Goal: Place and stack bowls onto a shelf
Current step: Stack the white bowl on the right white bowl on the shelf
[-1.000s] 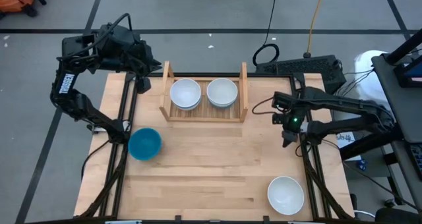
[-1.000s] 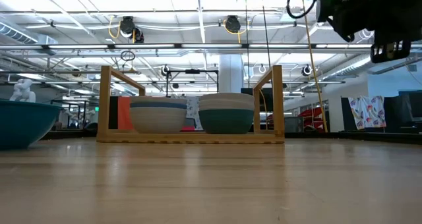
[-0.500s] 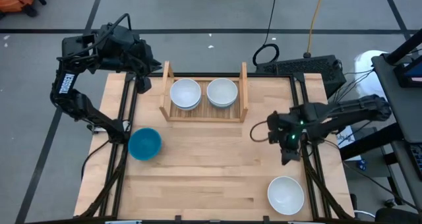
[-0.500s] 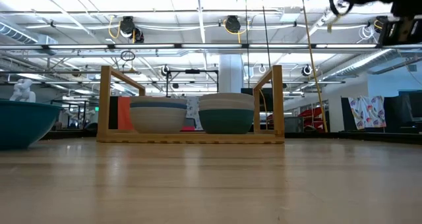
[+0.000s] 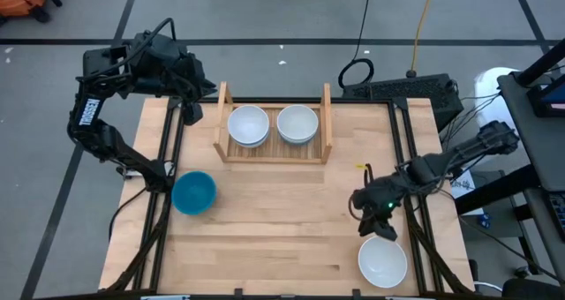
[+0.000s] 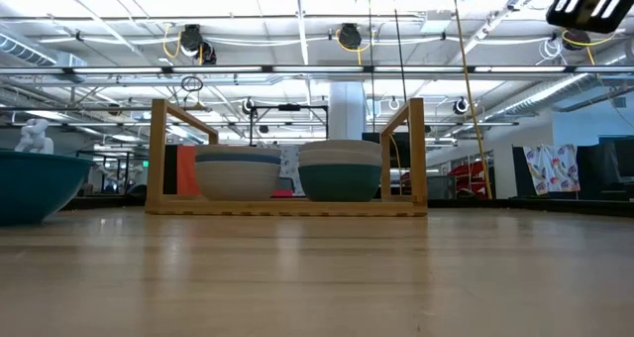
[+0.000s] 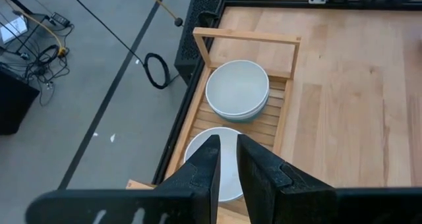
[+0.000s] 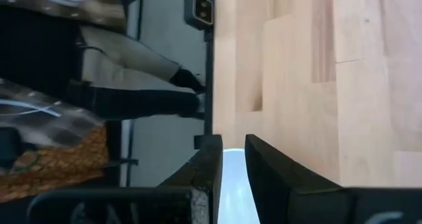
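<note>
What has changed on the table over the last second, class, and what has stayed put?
The right gripper has swung from beside the shelf toward the near edge and now hovers just above the lone white bowl, holding nothing. The left gripper, the blue bowl and both stacks on the shelf have not moved.

A grey floor (image 5: 265, 9) lies all around the wooden table (image 5: 274, 212). Black cables (image 5: 357, 71) curl on it behind the table. Long ceiling lights (image 6: 149, 71) shine above.
</note>
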`<act>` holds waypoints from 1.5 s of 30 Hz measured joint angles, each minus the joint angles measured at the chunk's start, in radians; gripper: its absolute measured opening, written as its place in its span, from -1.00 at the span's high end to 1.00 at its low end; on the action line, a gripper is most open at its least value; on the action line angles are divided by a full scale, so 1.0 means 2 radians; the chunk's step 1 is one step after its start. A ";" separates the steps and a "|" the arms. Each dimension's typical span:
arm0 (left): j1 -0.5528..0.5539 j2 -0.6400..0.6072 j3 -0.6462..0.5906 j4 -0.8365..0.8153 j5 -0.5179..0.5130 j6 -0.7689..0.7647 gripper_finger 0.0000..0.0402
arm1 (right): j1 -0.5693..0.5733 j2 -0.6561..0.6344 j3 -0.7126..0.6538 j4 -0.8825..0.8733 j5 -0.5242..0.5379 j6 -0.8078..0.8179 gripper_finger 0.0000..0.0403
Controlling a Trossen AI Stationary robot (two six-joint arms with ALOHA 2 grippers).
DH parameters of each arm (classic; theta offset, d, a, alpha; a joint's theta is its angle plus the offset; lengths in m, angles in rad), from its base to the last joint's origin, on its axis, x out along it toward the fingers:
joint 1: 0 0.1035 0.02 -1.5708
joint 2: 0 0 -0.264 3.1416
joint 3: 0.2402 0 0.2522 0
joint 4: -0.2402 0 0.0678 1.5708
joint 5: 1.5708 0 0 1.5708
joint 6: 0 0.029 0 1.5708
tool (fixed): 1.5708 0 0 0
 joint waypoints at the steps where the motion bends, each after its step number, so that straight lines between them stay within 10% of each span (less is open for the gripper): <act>1: 0.000 0.000 0.000 0.000 0.000 0.000 0.71 | 0.007 0.002 0.000 0.000 0.015 0.005 0.71; 10: 0.000 0.000 0.000 0.000 0.000 0.004 0.71 | 0.048 0.041 0.000 -0.068 0.104 -0.004 0.71; 45: 0.000 0.000 0.000 0.000 0.000 0.005 0.71 | 0.102 0.092 -0.090 -0.046 0.054 -0.059 0.71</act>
